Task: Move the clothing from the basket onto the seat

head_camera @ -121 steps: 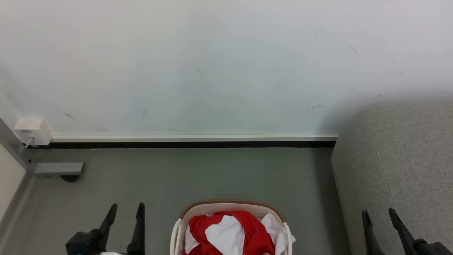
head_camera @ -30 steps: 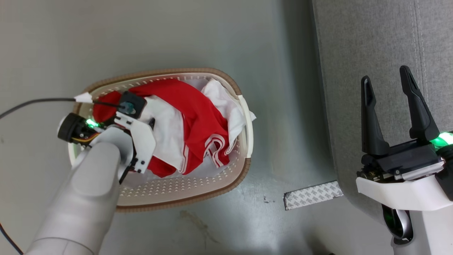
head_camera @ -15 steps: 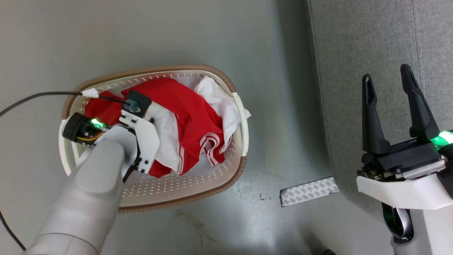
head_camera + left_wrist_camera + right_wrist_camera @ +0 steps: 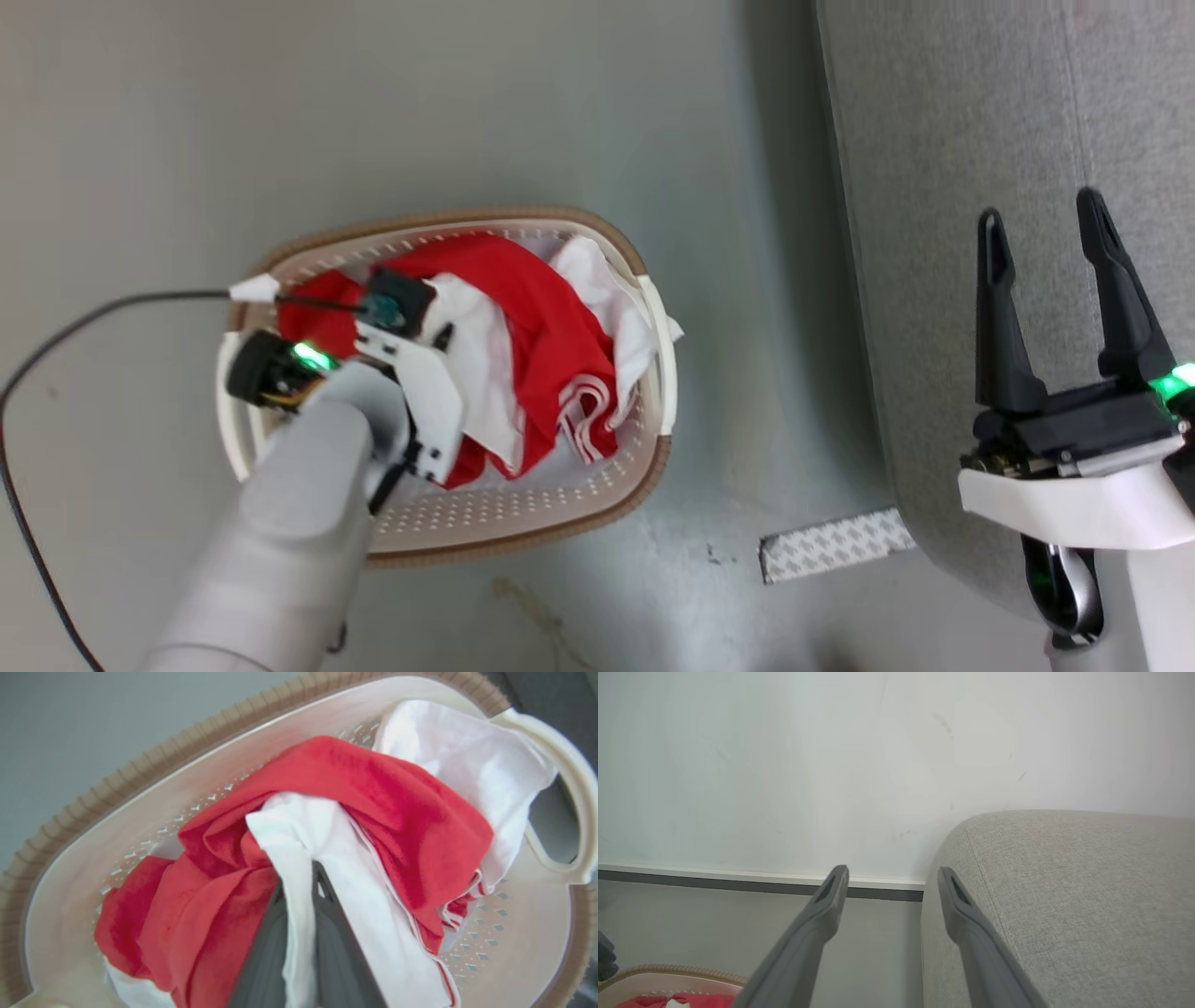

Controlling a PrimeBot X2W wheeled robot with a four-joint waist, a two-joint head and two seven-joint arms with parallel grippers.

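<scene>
Left wrist view: the left hand [image 4: 301, 877] pinches a white fold of the bright red-and-white fabric clothing [image 4: 373, 788], which lies inside the oval cream plastic basket [image 4: 140, 772] — brown woven-look rim. Head view: right hand [image 4: 1038, 210] spread, empty, at the large light grey upholstered seat [image 4: 934, 140] — basket on the grey floor [image 4: 373, 112] beside it.

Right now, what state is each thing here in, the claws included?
clothing, bunched inside the basket, one white fold pinched.
basket, upright on the floor, holding the clothing.
seat, no clothing on the part in view.
left gripper, shut on the clothing's white fold.
right gripper, open, holding nothing, over the seat's edge.
tape strip, lying flat on the floor by the seat.
</scene>
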